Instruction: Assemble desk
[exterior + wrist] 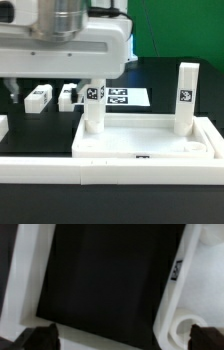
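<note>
Exterior view: the tabletop is seen flat on the black table. One leg is stood upright at its corner on the exterior view's left, and a second leg on the right. Two loose legs are laid behind.

Wrist view: the fingers are held wide apart with nothing gripped. A round socket is seen beside one.

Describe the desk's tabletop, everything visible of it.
The tabletop is a white, plastic-looking rectangular tray with a raised rim, lying flat on the black table. Two tagged white square legs stand upright at its far corners: the leg on the exterior view's left and the leg on the exterior view's right. A long white rail runs along its near edge; contact is unclear. The wrist view shows an empty round corner socket.
</note>
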`<state>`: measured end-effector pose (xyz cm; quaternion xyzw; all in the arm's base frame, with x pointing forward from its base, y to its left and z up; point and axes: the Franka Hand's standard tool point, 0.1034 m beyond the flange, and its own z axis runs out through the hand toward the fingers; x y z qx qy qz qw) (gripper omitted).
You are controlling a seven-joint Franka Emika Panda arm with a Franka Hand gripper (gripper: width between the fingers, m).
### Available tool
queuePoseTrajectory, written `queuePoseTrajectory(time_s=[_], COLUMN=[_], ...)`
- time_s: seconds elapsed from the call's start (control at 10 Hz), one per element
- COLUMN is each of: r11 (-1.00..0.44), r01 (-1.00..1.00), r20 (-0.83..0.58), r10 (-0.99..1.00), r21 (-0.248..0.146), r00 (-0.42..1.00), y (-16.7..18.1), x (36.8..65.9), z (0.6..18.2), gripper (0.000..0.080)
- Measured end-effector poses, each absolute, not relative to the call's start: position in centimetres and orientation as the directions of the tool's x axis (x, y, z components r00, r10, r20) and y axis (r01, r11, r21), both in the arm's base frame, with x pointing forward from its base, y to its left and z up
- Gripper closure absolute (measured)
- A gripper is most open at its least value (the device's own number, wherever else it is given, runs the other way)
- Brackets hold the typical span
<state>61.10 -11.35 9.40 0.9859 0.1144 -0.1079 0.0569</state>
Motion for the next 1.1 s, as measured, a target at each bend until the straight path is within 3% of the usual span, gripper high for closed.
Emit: queuePoseTrajectory(time_s=[0.4, 0.5, 0.7, 0.8, 0.9, 1.1], r11=[-0.970, -0.995, -0.999, -0.999, -1.000, -1.000], r01=[0.228, 0.102, -0.015, -0.033, 0.012, 0.010], r20=[-0.227, -0.246, -0.301, -0.309, -0.251, -0.257], r10=[0.205, 0.096, -0.004, -0.024, 0.007, 0.006], r21=[0.080, 0.010, -0.032, -0.024, 0.019, 0.013], r00=[0.952, 0.965, 0.954, 0.951, 0.968, 0.966], y=[-11.1, -12.1, -15.4, -15.8, -15.3, -15.3], x=[61.0, 59.4, 56.8, 56.6, 58.2, 57.9], z=[9.2, 8.7, 8.4, 8.5, 9.0, 8.6], gripper=[0.0150, 0.0150, 0.0150, 0.0150, 0.0150, 0.0150])
